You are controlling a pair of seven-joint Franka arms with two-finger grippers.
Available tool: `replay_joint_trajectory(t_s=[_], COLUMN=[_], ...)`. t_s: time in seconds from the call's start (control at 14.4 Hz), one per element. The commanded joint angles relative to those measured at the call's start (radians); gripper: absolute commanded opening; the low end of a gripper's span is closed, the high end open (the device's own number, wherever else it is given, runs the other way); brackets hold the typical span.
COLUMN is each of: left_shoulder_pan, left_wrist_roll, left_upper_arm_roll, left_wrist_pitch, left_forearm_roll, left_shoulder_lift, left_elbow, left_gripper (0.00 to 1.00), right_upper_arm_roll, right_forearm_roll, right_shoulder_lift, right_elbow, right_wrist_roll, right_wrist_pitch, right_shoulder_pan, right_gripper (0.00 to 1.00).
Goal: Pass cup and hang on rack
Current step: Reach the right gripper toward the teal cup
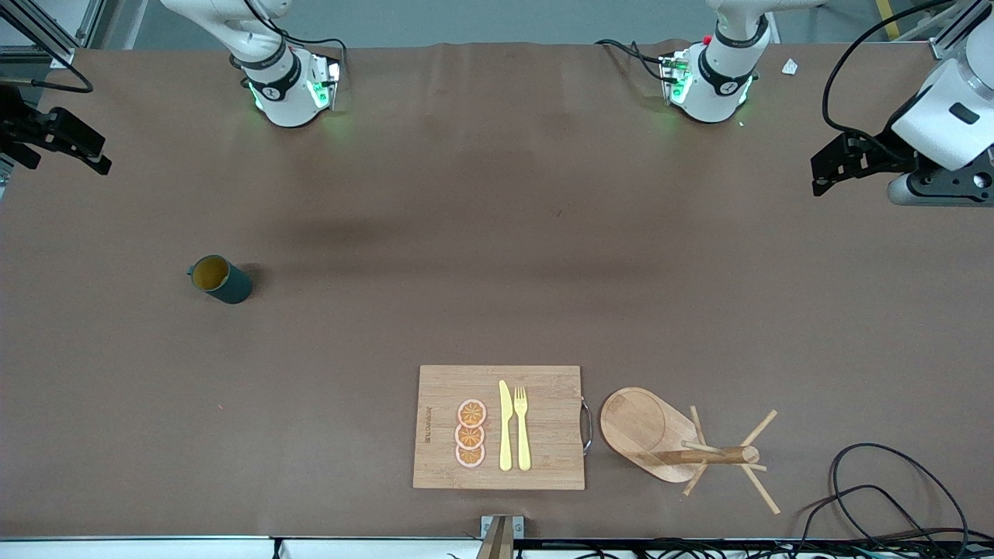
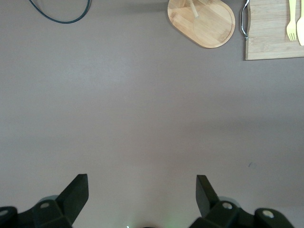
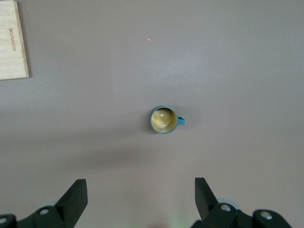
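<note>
The cup (image 1: 221, 279), dark teal with a tan inside, stands upright on the brown table toward the right arm's end; the right wrist view shows the cup (image 3: 164, 119) from above. The rack (image 1: 675, 442), a light wooden mug tree on an oval base, stands close to the front camera's edge toward the left arm's end, and the rack's base (image 2: 209, 26) shows in the left wrist view. My right gripper (image 1: 89, 151) (image 3: 140, 183) hangs open and empty, high over its end of the table. My left gripper (image 1: 823, 175) (image 2: 141, 183) hangs open and empty over its own end.
A bamboo cutting board (image 1: 543, 427) (image 2: 270, 38) (image 3: 12, 42) with a yellow knife, fork (image 1: 522, 427) and orange slices (image 1: 470, 433) lies beside the rack. Black cables (image 1: 893, 481) (image 2: 59, 14) lie at the table corner near the rack. The arm bases (image 1: 291, 85) (image 1: 710, 81) stand along the table's back edge.
</note>
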Motion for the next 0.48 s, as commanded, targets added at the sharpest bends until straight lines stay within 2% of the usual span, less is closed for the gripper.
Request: replay_joint_trajectory(t_s=[0.0, 0.21, 0.42], left_shoulder_pan=[0.01, 0.021, 0.024], left_wrist_roll=[0.072, 0.064, 0.069], left_upper_arm_roll=[0.005, 0.005, 0.002], left_wrist_pitch=[-0.018, -0.034, -0.036], left_forearm_roll=[-0.015, -0.017, -0.015], left_shoulder_lift=[0.002, 0.002, 0.001], left_elbow=[0.007, 0.007, 0.008], left_gripper=[1.0, 1.0, 1.0], right_upper_arm_roll=[0.001, 0.009, 0.006], right_forearm_roll=[0.029, 0.031, 0.031], right_shoulder_lift=[0.005, -0.007, -0.024], right_elbow=[0.002, -0.086, -0.212], right_wrist_roll=[-0.015, -0.014, -0.011], right_wrist_pitch=[-0.017, -0.008, 0.126], right_shoulder_pan=[-0.004, 0.016, 0.013], right_gripper=[1.0, 1.0, 1.0])
